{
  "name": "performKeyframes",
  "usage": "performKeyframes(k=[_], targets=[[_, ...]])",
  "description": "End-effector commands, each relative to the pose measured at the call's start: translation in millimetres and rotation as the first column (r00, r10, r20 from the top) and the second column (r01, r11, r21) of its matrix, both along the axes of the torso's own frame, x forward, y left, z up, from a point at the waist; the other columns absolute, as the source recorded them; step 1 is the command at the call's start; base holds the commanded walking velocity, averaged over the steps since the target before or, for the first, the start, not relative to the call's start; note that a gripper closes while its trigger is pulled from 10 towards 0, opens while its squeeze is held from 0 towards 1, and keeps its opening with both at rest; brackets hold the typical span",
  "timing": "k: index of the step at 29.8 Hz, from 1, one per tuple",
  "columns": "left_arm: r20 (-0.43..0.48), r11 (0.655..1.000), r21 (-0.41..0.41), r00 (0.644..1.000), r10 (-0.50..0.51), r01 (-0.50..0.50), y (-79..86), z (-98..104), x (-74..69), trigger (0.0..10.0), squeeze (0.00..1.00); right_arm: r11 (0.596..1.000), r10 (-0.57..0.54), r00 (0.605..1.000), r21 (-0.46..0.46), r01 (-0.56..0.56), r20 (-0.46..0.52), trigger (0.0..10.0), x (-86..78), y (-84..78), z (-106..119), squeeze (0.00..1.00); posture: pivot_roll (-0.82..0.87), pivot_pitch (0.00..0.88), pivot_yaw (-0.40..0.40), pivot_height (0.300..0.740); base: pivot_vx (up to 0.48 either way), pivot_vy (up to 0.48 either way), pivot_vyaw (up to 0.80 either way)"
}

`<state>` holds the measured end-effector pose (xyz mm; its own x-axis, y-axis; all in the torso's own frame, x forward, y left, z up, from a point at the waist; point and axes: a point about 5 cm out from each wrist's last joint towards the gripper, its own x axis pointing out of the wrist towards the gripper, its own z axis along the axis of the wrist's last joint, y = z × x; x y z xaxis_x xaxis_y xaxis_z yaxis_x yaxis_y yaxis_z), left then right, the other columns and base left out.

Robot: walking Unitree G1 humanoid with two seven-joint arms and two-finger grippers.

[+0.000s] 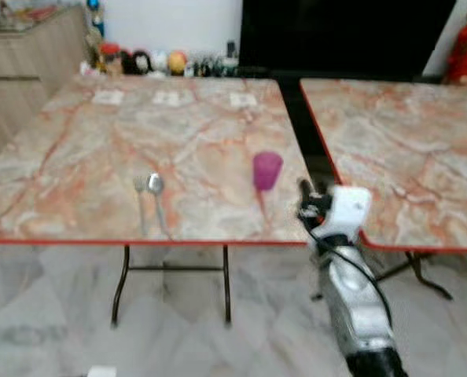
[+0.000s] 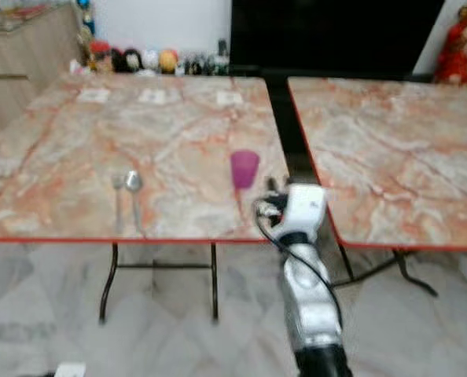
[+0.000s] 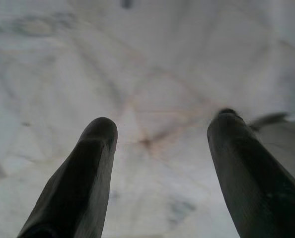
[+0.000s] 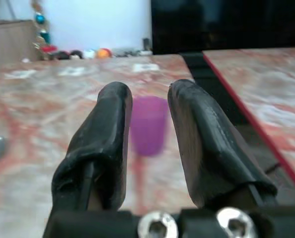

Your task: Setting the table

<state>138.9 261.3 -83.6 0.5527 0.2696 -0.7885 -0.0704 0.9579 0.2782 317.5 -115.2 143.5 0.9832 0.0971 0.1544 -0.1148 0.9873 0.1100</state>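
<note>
Our right gripper (image 4: 148, 124) is raised at the near edge of the left table (image 1: 76, 149), close to its right-hand corner. Its two black fingers (image 4: 105, 144) stand a little apart with nothing between them. Seen from the wrist, the gap lines up with the purple cup (image 4: 148, 125), which stands farther in on the table, not touching the fingers. From the head we see the white wrist housing (image 1: 345, 209) and the silver forearm rising from below, with a black cable looped alongside.

The purple cup (image 1: 267, 170) stands upright near the table's right edge, a short way in from the front. Well to its left a fork and a spoon lie side by side, heads pointing away from us and handles toward the front edge. Three small white cards (image 1: 169, 98) sit in a row near the far edge.

A second marble-patterned table (image 1: 398, 141) with the same red rim stands to the right across a dark gap. Beyond the tables, small figurines (image 1: 143, 61) line the wall, and a red plush toy (image 1: 465, 51) sits at far right.

Our left gripper (image 3: 160, 163) hangs over the pale tiled floor (image 3: 137, 74), fingers spread wide and empty.
</note>
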Motion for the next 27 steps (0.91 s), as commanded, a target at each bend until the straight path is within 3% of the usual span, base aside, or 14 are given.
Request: performKeyframes(k=[1,21,27], targets=[[0.002,1.000,-0.016,1.000,0.002,-0.002,-5.7,-2.1,-1.2,10.0,0.00,0.999,-0.036,0.999,-0.010,0.036,-0.017,10.0,-0.9,-10.6,-4.4,0.00,-0.06,0.005,-0.011,0.740,0.000,0.000,0.00],[0.018,1.000,-0.014,1.000,0.000,0.000,-4.6,-0.2,2.4,10.0,0.00,0.999,-0.053,0.998,-0.001,0.053,-0.021,10.0,0.0,-10.8,-4.3,0.00,-0.07,0.017,-0.004,0.740,0.024,0.000,0.00],[0.019,1.000,-0.014,1.000,-0.002,0.002,-5.1,-0.1,3.3,10.0,0.00,0.999,-0.054,0.998,0.000,0.054,-0.020,10.0,0.9,-10.7,-3.9,0.00,-0.07,0.017,-0.004,0.740,0.250,0.000,0.00]])
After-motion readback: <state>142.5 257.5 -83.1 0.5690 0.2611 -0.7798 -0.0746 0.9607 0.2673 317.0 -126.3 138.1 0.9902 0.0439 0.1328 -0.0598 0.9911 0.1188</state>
